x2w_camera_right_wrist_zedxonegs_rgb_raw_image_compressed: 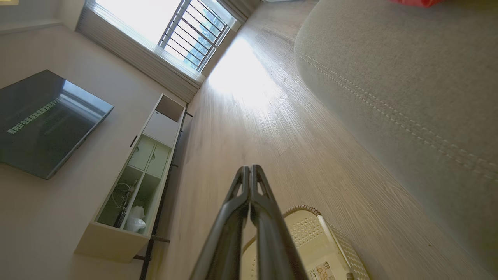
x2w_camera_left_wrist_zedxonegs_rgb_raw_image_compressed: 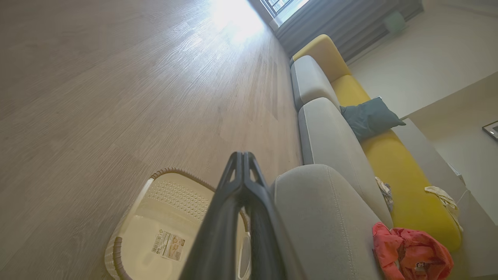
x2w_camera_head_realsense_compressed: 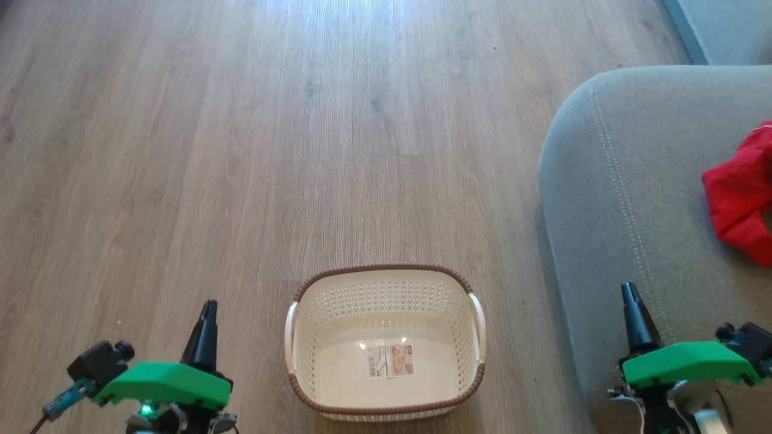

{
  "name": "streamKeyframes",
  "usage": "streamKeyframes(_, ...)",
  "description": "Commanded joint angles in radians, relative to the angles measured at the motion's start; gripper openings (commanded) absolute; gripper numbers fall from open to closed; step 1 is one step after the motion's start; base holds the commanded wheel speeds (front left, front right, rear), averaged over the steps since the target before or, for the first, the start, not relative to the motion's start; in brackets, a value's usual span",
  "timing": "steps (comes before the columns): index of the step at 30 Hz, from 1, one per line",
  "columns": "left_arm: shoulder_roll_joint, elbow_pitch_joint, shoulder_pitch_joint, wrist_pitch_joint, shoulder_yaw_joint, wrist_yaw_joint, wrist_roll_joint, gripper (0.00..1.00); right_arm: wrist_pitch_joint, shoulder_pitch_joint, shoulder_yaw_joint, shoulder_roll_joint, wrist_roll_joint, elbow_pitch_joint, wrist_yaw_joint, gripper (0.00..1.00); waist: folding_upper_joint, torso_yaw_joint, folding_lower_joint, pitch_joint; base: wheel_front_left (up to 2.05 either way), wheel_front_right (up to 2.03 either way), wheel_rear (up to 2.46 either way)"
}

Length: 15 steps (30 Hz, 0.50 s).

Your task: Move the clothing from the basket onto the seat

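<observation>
Currently, the clothing [x2w_camera_head_realsense_compressed: 739, 193] lies on the seat [x2w_camera_head_realsense_compressed: 633, 181] as a crumpled red heap at the right edge of the head view, well apart from the basket [x2w_camera_head_realsense_compressed: 386, 298]. The basket stands upright on the wood floor [x2w_camera_head_realsense_compressed: 241, 150] between the two arms, just beside the seat's rounded corner. It holds no garment, and the label sticker [x2w_camera_head_realsense_compressed: 391, 360] on its bottom is fully exposed. Judged from this layout, the transfer appears complete.

Gripper condition:
- Left gripper [x2w_camera_head_realsense_compressed: 208, 306]: fingers pressed together along their length, nothing held. It is positioned over the floor, left of the basket.
- Right gripper [x2w_camera_head_realsense_compressed: 629, 290]: fingers likewise pressed together, nothing held. It is positioned over the near part of the seat.

Handling characteristics (estimated):
- The garments are likely light, soft and limp. Expect them to sag and trail when lifted, not hold their shape.
- Breakage is not a concern. Snagging or dragging a second garment along is the more probable fault.
- The fabric should offer adequate friction against the fingers.

Recommended hold, should repositioning be required: pinch a raised fold or bunched ridge at the top of the heap, not a flat single layer against the upholstery.
</observation>
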Motion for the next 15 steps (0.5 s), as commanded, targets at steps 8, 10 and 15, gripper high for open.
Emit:
streamKeyframes(8, 0.003, -0.030, -0.057, 0.027, 0.038, -0.017, -0.095, 0.00, 0.026, -0.063, -0.002, 0.000, 0.092, -0.041, 0.000, 0.00, 0.0000, -0.004, 0.0000, 0.000, 0.00, 0.00, 0.00)
streamKeyframes(10, 0.003, -0.030, -0.058, 0.033, 0.042, -0.020, -0.115, 0.00, 0.032, -0.064, -0.004, 0.000, 0.112, -0.042, 0.000, 0.00, 0.0000, -0.005, 0.0000, 0.000, 0.00, 0.00, 0.00)
streamKeyframes(15, 0.003, -0.029, -0.064, 0.051, 0.054, -0.028, -0.178, 0.00, 0.050, -0.068, -0.011, 0.000, 0.171, -0.044, 0.000, 0.00, 0.0000, -0.007, 0.0000, 0.000, 0.00, 0.00, 0.00)
